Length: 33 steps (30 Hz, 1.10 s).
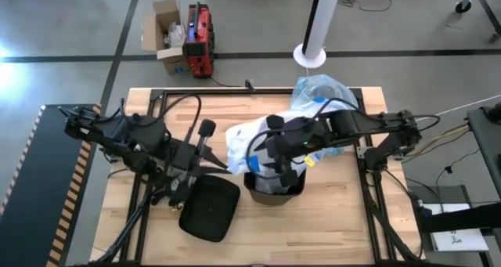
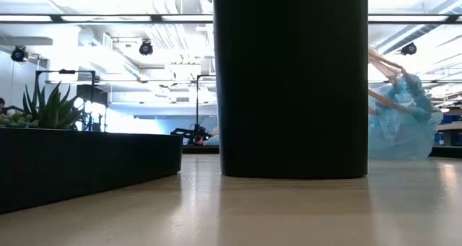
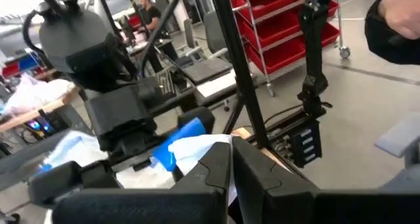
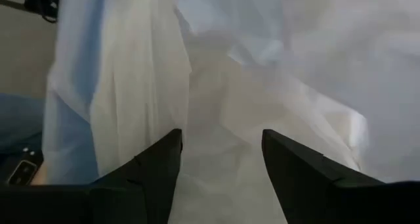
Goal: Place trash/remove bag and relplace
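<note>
The black bin (image 1: 274, 193) stands at mid-table and fills the centre of the low view (image 2: 289, 80). A white translucent bag (image 1: 249, 140) is draped over its far-left rim. My left gripper (image 1: 221, 168) is at the bag's left edge, shut on it (image 3: 231, 175). My right gripper (image 1: 275, 171) hangs over the bin mouth, open (image 4: 220, 155), with white plastic (image 4: 262, 86) filling its view. The light-blue bag (image 1: 319, 91) lies bunched at the table's far edge (image 2: 401, 120). No trash shows. My left gripper pinches the white bag's left edge (image 3: 209, 147) between its shut fingers, coming level from the table's left. The plastic spreads from the fingers toward the bin; one layer or several, I cannot tell. My right gripper points down into the white plastic; whether its fingers (image 4: 161, 161) touch it cannot be told.
The black bin lid (image 1: 210, 208) lies flat near the bin's left, under my left arm; it shows low at the left (image 2: 86, 163). A green plant (image 2: 45, 107) shows above it. A white pole (image 1: 319, 20) and boxes (image 1: 168, 32) stand beyond the far edge.
</note>
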Motion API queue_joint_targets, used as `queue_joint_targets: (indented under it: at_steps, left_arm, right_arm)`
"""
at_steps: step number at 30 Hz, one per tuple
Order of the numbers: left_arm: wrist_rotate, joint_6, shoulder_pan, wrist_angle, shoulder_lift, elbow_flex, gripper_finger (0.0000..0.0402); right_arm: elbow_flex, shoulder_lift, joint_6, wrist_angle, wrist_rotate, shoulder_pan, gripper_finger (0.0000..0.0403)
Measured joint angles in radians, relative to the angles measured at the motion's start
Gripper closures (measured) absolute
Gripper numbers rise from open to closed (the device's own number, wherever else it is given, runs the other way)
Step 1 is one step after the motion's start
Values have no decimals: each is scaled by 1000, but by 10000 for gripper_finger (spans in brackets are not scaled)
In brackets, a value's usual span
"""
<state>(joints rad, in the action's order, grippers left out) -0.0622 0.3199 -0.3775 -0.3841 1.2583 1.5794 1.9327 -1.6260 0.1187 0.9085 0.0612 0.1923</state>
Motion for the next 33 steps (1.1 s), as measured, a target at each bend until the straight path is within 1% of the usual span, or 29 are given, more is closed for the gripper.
queue_joint_targets:
  at_steps: [4, 6, 8, 10, 11, 12, 15, 18, 22, 26, 29, 31, 33]
  left_arm:
    - [-7, -9, -2, -3, 0, 6, 402]
    - [-4, -25, -2, -20, 5, 4, 402]
    - [-3, -26, -2, -35, 23, -1, 402]
    - [-1, -16, -2, -35, 46, -3, 402]
    - [-2, -9, -2, -25, 59, -3, 402]
    - [-2, 4, -2, -10, 71, -3, 402]
    - [-2, 57, -5, 40, 103, 2, 401]
    - [0, 93, -14, 50, 129, 29, 402]
    - [0, 138, -36, 50, 142, 95, 402]
    - [-9, 176, -51, 15, 142, 158, 402]
    - [-9, 182, -51, 20, 136, 181, 402]
    - [-9, 201, -51, 24, 131, 194, 402]
    - [-22, 222, -51, 33, 129, 203, 402]
  right_arm:
    - [43, 31, -33, 95, 10, 17, 203]
    - [76, 52, -29, 121, 45, 39, 204]
    - [98, 80, 8, 81, 119, 69, 203]
    - [100, 109, 47, -11, 200, 93, 202]
    - [96, 112, 62, -65, 225, 96, 202]
    - [93, 112, 79, -105, 234, 96, 202]
    - [83, 82, 98, -141, 243, 89, 203]
    - [66, 36, 97, -91, 238, 89, 202]
    - [47, 3, 67, -26, 237, 89, 202]
    - [39, -42, 37, 40, 234, 94, 202]
    - [42, -27, 54, 46, 239, 105, 198]
    - [53, -1, 61, 44, 276, 107, 194]
    - [59, 26, 68, 41, 344, 109, 189]
